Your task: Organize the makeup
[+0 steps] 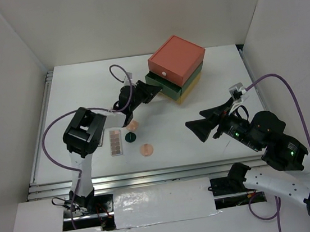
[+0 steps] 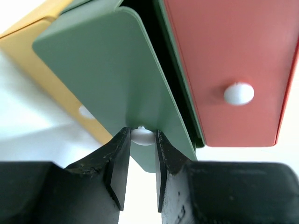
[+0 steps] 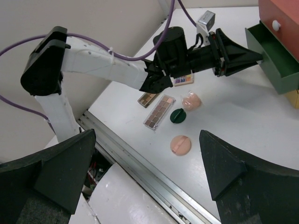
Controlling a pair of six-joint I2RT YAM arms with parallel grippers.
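My left gripper [image 2: 141,135] is shut on the white knob [image 2: 142,136] of the green drawer [image 2: 107,70], which stands partly pulled out of the drawer box [image 1: 176,59]. The makeup lies on the table: a long brown palette [image 3: 160,111], a shorter brown palette [image 3: 149,98], a multicolour palette [image 3: 183,80] partly under the left arm, a dark-green compact [image 3: 178,115] and two pink compacts [image 3: 180,144] [image 3: 191,101]. My right gripper [image 1: 202,122] is open and empty, in the air right of the makeup. No green tubes show.
The stacked box has an orange drawer [image 2: 224,70] on top and a yellow one [image 2: 42,60] at the bottom. It stands at the back centre-right. White walls enclose the table. A metal rail [image 3: 140,163] runs along the near edge.
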